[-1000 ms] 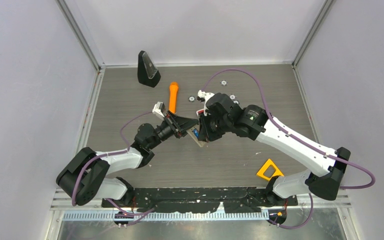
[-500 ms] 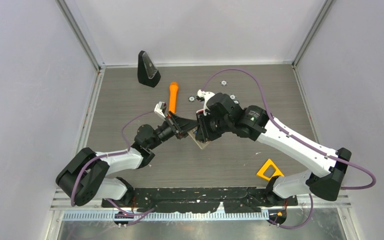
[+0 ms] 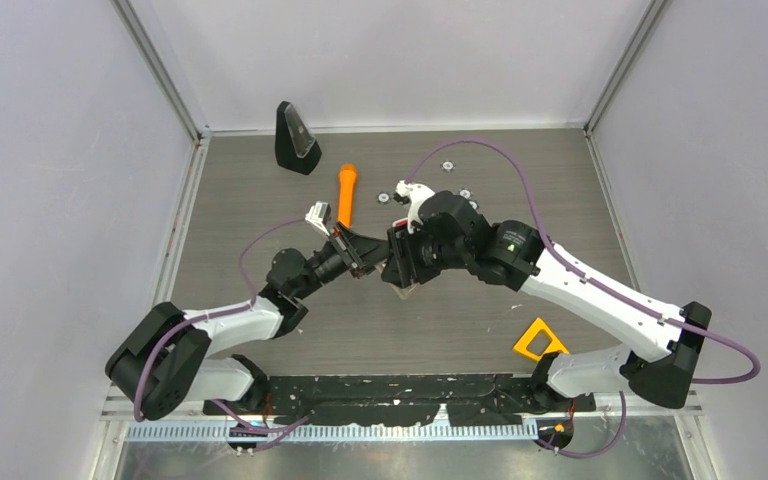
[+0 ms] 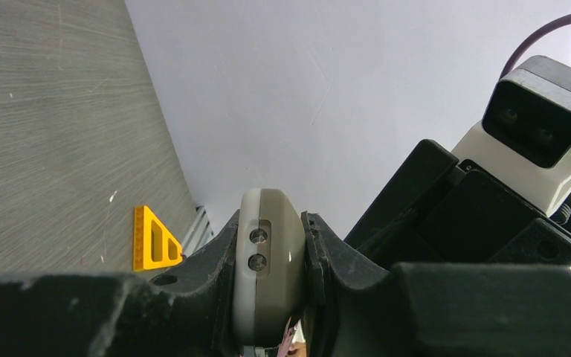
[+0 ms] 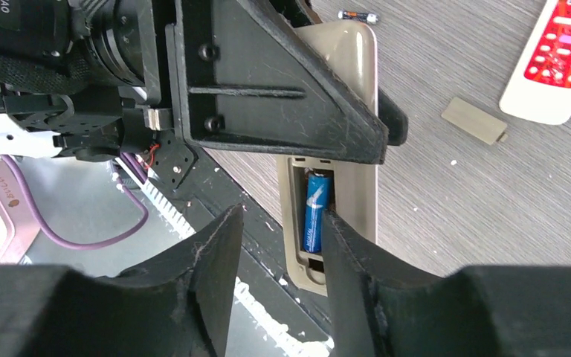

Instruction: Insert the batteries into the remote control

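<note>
My left gripper (image 3: 368, 258) is shut on a beige remote control (image 5: 342, 89) and holds it above the table; the remote's end shows between the jaws in the left wrist view (image 4: 268, 275). Its battery bay is open, and one blue battery (image 5: 314, 212) lies inside. My right gripper (image 5: 282, 290) is open and empty just over the bay, its right finger (image 5: 349, 275) beside the blue battery. A loose dark battery (image 5: 357, 15) lies on the table past the remote. The beige bay cover (image 5: 474, 120) lies on the table to the right.
A white remote with red buttons (image 5: 561, 52) lies on the table. An orange cylinder (image 3: 346, 194), a black wedge-shaped stand (image 3: 296, 138) and small round discs (image 3: 448, 166) sit at the back. A yellow triangle (image 3: 538, 340) lies front right.
My right gripper has opened over the remote's open bay, now covering the blue battery in the top view. The left gripper keeps its hold with little movement.
</note>
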Controlling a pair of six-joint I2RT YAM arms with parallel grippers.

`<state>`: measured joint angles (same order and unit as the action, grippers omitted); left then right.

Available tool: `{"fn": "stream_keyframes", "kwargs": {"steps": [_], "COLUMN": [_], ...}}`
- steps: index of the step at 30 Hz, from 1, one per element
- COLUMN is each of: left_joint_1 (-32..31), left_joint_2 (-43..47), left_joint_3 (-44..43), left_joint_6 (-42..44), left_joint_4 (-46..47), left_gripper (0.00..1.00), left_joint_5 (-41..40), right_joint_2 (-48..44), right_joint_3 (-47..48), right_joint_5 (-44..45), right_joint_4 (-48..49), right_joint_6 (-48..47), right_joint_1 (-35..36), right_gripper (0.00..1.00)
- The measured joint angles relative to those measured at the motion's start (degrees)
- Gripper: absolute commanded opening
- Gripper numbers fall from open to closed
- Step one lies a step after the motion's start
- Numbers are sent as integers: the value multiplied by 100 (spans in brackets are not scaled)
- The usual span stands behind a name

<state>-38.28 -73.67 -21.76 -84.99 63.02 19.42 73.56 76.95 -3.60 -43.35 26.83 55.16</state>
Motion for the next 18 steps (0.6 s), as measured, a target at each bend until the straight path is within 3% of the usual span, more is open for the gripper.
{"fn": "stream_keyframes", "kwargs": {"steps": [7, 18], "left_joint_1": [2, 42], "left_joint_2": [46, 400], "left_joint_3": [-55, -433], "left_joint_6": [94, 369], "left_joint_4": [-557, -2531], "left_gripper": [0, 0], "left_joint_5": [-68, -553], "right_joint_2": [-92, 267], "right_joint_3": [-540, -988], "right_joint_5": [35, 774], "right_joint_4": [595, 1316], "right_joint_6": [-57, -428], "right_joint_1": [44, 361], "right_gripper": [57, 59]}}
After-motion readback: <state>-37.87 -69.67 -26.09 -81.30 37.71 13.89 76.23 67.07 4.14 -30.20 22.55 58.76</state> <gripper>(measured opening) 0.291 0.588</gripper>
